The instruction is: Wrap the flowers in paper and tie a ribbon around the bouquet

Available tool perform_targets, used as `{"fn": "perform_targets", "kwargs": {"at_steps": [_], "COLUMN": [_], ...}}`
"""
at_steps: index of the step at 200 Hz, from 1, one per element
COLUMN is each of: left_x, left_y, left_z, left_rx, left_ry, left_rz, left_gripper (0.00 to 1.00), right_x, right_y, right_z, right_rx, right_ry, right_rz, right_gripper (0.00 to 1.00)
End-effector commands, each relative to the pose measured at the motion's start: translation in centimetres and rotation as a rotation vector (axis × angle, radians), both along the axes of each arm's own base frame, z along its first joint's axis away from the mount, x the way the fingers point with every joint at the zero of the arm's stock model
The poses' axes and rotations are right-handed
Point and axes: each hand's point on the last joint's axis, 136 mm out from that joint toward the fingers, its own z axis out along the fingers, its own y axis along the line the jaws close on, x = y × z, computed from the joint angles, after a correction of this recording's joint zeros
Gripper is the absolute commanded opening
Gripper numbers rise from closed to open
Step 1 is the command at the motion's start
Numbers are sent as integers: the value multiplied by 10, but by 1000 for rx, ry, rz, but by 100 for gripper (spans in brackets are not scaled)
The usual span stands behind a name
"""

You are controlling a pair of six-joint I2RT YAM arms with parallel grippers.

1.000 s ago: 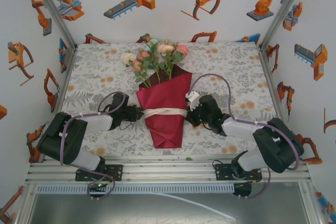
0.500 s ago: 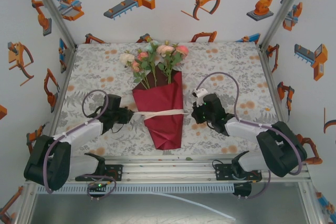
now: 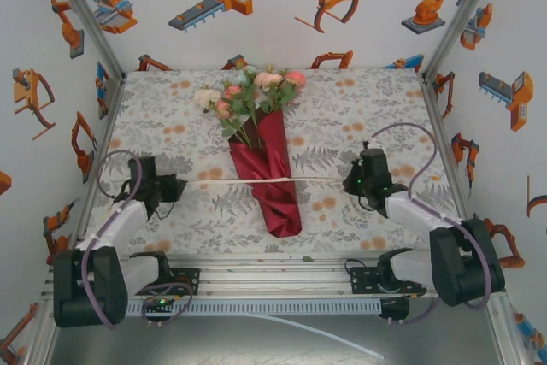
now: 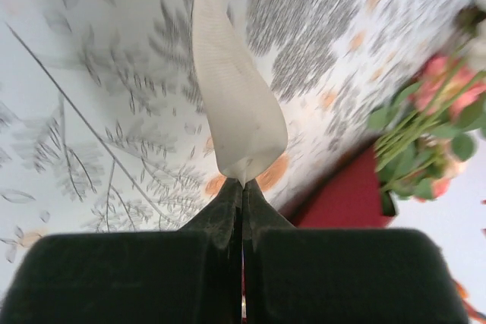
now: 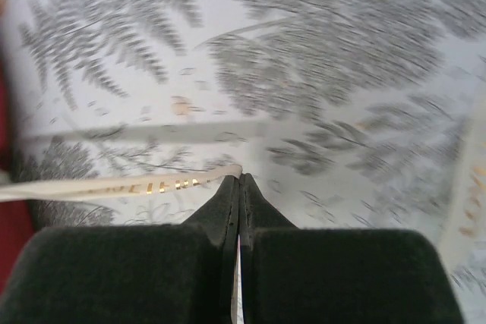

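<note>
Fern-and-orange printed tablecloth (image 3: 359, 108) covers the whole work surface, and white walls with orange robot stickers close it in on three sides. From the overhead camera I see the bouquet (image 3: 265, 147) lying near the middle of the cloth. The flowers (image 3: 252, 91) fan out toward the far edge and the dark red paper (image 3: 275, 194) narrows toward the arms' bases.

The ribbon (image 3: 214, 182) runs in one straight line across the paper – out to the left gripper (image 3: 178, 184) on one side and the right gripper (image 3: 349, 179) on the other, both well apart from the bouquet.

On my left wrist camera the fingers are pressed together with no gap, pinching a broad fold of cream ribbon (image 4: 231, 89) at the tips; red paper (image 4: 342, 199) and blurred roses (image 4: 433, 111) sit off to the side.

On the right wrist camera the jaws are likewise fully closed – a thin strip of ribbon (image 5: 114, 186) with gold lettering leaves the tips (image 5: 239, 178) sideways.
</note>
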Motion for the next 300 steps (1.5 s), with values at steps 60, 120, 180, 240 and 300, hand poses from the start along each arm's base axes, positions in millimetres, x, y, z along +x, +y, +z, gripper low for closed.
{"fn": "perform_targets", "kwargs": {"at_steps": [60,120,180,240,300], "left_x": [-4,21,33,-10,-17], "left_y": [92,85,-30,-126,-142], "left_z": [-21,17,130,158,83], "left_rx": [-121,-45,424,1001,1117], "left_ry": [15,-115,-300,-417,-354], "left_rz": [139,-11,-631,-1530,-2042], "left_gripper": [0,0,57,64,72], "right_x": [-40,-26,-23,-23,-29], "right_y": [-110,-83,-2,52,85], "right_z": [-25,10,54,70,9], "right_rx": [134,269,117,-89,-451], "right_ry": [103,-14,-143,-195,47], "right_rz": [-566,-409,102,563,1082], "right_gripper": [0,0,47,71,72]}}
